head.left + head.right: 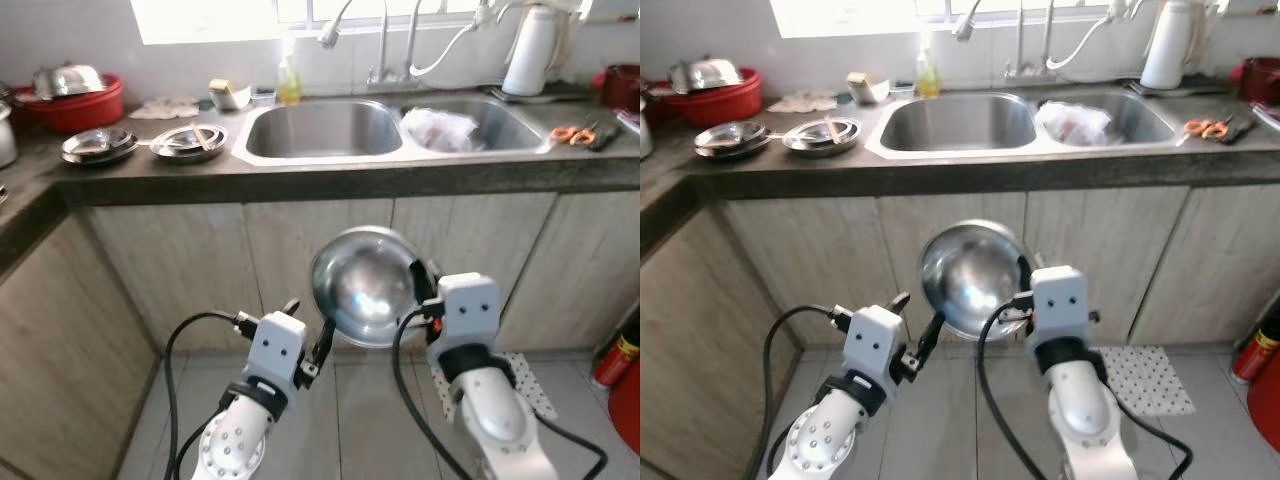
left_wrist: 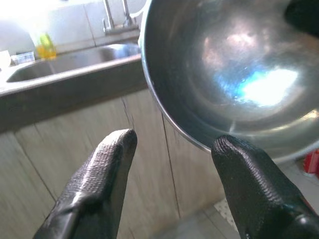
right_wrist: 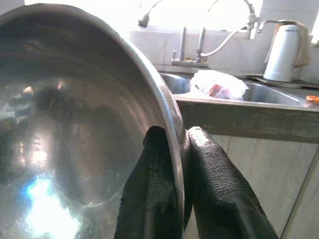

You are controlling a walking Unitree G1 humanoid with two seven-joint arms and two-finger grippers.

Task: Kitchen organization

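steel bowl [image 1: 367,285] — rim pinched by right gripper [image 3: 179,164] (left gripper [image 2: 172,149] gapes empty beside it).

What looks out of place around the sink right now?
A crumpled clear plastic bag lies in the right basin of the steel double sink. Orange-handled scissors lie loose on the dark counter. The right tool pinches the round steel bowl by its rim alone.
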